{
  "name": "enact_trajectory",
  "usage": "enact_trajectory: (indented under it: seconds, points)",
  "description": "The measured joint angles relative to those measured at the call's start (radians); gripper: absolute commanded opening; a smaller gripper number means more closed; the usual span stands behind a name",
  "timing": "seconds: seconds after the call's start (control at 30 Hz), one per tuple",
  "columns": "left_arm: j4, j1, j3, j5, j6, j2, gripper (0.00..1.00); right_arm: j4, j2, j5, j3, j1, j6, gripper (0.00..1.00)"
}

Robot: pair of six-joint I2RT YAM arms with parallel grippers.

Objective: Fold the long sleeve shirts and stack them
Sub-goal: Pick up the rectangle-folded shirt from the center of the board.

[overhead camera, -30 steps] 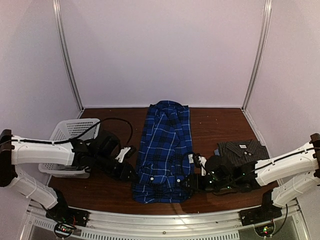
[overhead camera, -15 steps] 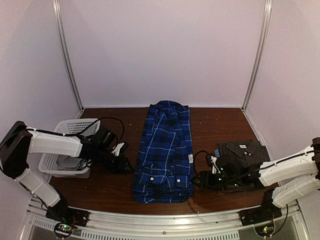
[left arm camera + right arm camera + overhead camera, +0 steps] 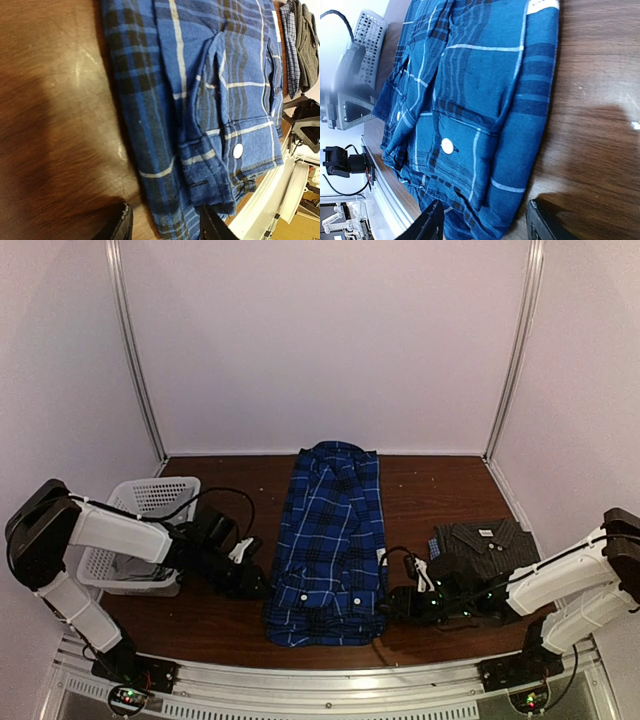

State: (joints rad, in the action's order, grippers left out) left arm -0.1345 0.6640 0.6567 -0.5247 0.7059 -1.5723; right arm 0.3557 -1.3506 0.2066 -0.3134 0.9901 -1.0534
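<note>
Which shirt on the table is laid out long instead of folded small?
The blue plaid shirt in the middle, a long strip; the dark grey checked shirt on the right is a compact fold.

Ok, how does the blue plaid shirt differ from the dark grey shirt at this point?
The blue plaid shirt lies in the middle as a long strip running near to far; the dark grey shirt is a compact, squarish fold on the right. The blue plaid shirt is bright with thin white lines; the dark grey shirt is dull and finely checked. Both are shirts lying flat on the table.
</note>
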Motion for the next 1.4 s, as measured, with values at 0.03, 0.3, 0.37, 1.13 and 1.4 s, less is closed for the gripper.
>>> enact_trajectory:
  seconds: [0.03, 0.3, 0.37, 1.13, 1.4]
  points:
    - [0.007, 0.006, -0.003, 0.0, 0.003, 0.0, 0.48, 0.016, -0.01, 0.003, 0.0, 0.0, -0.002, 0.56]
    - [0.075, 0.051, -0.007, -0.011, 0.042, -0.024, 0.46, 0.092, -0.063, 0.025, -0.001, 0.0, -0.01, 0.5]
    - [0.09, 0.064, -0.003, -0.012, 0.051, -0.035, 0.42, 0.095, -0.065, 0.026, -0.001, 0.0, -0.013, 0.48]
    - [0.113, 0.131, -0.031, -0.013, 0.15, -0.031, 0.0, 0.134, -0.114, 0.046, -0.007, 0.029, -0.048, 0.0]
    - [0.111, 0.185, -0.132, -0.01, 0.195, 0.122, 0.0, 0.13, -0.006, 0.018, 0.031, 0.133, -0.108, 0.0]
